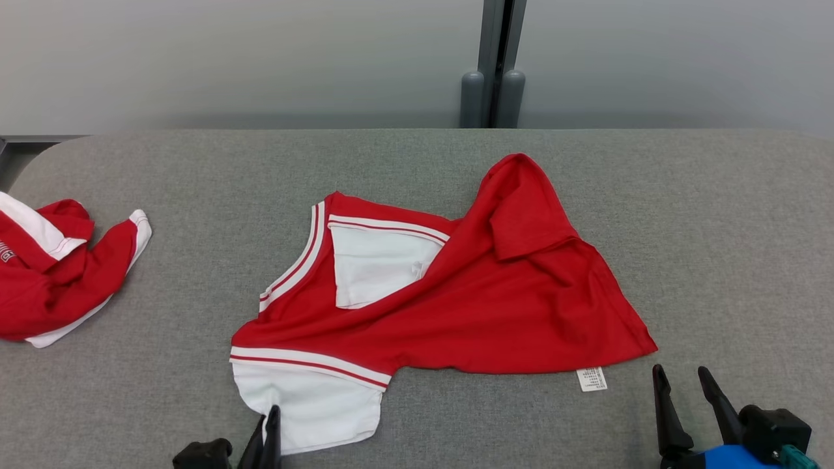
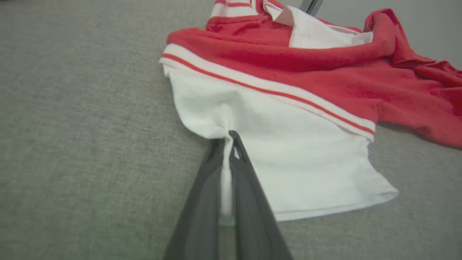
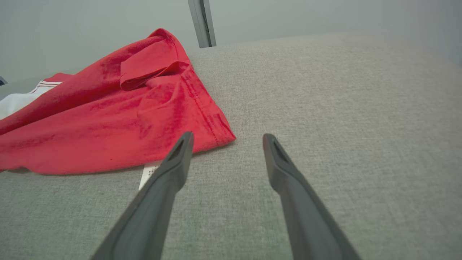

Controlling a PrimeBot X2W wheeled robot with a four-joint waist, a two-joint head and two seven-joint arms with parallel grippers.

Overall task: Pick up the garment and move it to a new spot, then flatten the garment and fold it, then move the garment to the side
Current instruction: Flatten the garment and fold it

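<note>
Cloth is seen at the far left first: a second garment (image 1: 58, 273), red and white, is crumpled well out to the left of the left gripper (image 1: 272, 413), and it is not being touched. Now the left gripper itself: its jaws are clamped tight, and a fold of the white sleeve (image 2: 288, 162) is pinched between the fingers (image 2: 249, 187) right at the near edge, with cloth puckered up at their tips. Ahead of that grip and away to its right, the garment (image 1: 469, 299) is spread on the grey table (image 1: 717, 228). Its red body is rumpled, and the other sleeve, white too, is folded back over it at the far side. Further right, a care label (image 1: 591, 378) is poked out from under the hem, just to the left of the right gripper (image 1: 681, 371). That gripper's jaws are held wide apart with nothing between them, and the red hem corner (image 3: 216, 133) is found just ahead of its left finger. The pick-up is judged to be only half set: one corner is secured, the other is not. For a clean lift, the hem corner should be taken by the right gripper, with a decent bite of cloth gathered rather than the label alone. Both sides should then be raised together, so that the shirt is hung level and not dragged or twisted across the table.
</note>
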